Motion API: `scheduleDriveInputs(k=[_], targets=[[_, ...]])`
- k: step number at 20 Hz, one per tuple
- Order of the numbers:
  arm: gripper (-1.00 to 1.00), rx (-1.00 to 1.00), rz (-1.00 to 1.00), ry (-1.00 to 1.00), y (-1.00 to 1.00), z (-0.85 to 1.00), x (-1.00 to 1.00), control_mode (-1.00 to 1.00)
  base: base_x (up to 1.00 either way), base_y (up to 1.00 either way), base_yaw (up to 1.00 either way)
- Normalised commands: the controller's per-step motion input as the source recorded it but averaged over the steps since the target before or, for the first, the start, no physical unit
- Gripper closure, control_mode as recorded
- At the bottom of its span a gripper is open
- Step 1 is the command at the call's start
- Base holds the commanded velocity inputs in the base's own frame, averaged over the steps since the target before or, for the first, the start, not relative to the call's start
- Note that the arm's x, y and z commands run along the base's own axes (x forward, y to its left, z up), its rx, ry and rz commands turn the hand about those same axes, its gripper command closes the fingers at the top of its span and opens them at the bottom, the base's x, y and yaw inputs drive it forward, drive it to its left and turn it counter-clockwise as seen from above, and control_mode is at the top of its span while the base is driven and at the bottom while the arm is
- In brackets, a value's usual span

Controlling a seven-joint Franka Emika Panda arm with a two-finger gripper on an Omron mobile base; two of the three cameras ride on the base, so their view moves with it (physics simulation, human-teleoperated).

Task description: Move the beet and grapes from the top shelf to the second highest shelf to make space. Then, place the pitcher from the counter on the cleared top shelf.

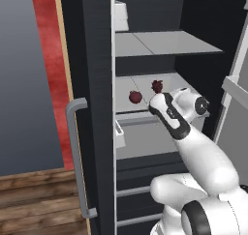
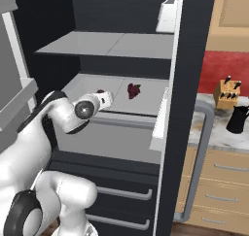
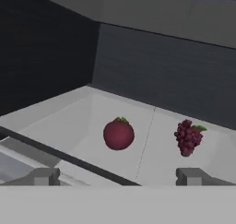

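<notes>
My pincer (image 3: 118, 176) stands fully open and holds nothing, its two tips well apart at the front rail of the second highest shelf (image 3: 69, 126). The beet (image 3: 118, 133) rests on that shelf just beyond my pincer, ahead of the gap between the tips. The grapes (image 3: 188, 136) lie on the same shelf beside the beet, ahead of my right tip. The top shelf (image 1: 164, 43) sits above my pincer. The pitcher (image 2: 238, 119) stands on the counter (image 2: 221, 135), well off to my right.
</notes>
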Motion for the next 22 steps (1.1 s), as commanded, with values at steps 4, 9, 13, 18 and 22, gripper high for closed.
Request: scheduleDriveInputs(k=[4,9,13,18,22], targets=[[-1.0,-0.16,0.0,0.38,-0.22,0.8,-0.6,-1.0,0.0,0.0,0.0],[-1.0,-0.23,0.0,0.34,0.11,0.15,-0.8,-1.0,0.0,0.0,0.0],[-1.0,-0.18,-0.02,0.17,0.37,0.0,-0.87,-1.0,0.0,0.0,0.0],[-1.0,-0.01,-0.09,0.0,0.21,0.0,-0.86,-1.0,0.0,0.0,0.0],[-1.0,0.02,-0.13,-0.02,-0.02,0.0,-0.62,-1.0,0.0,0.0,0.0]])
